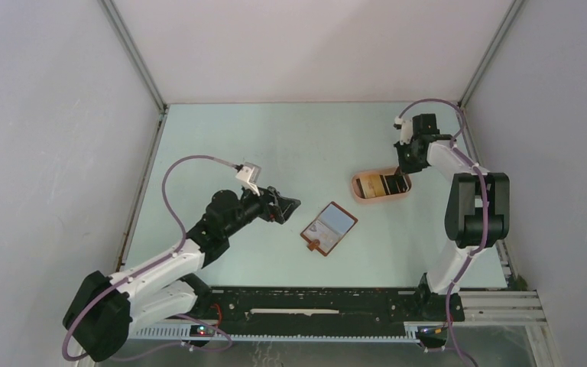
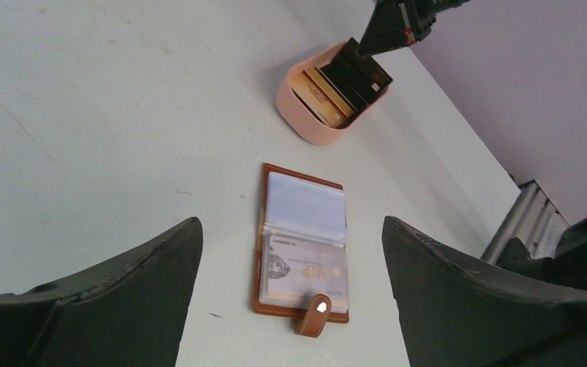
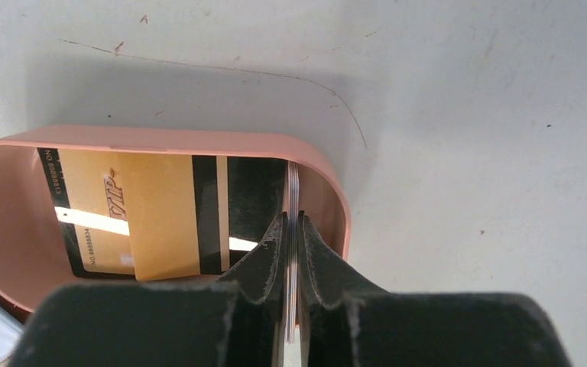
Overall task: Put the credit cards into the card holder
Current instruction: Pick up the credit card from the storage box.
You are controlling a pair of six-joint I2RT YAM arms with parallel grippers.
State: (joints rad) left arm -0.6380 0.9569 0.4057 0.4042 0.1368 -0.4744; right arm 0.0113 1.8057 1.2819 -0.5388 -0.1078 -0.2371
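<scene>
While reading the left gripper [image 1: 288, 205] as spread wide near the card holder [image 1: 329, 227], open flat mid-table for loading, expect a steadying role. Note the right gripper [image 3: 292, 229] pinching one credit card [image 3: 293, 187] edgewise in the pink tray [image 3: 160, 139], presumably for lifting.

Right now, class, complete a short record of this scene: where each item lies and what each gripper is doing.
card holder: open flat on the table, a pale VIP card in one sleeve
pink tray: beyond and right of the holder, holding gold and dark credit cards
right gripper: inside the tray, shut on an edge-on card
left gripper: open, empty, left of the holder
</scene>
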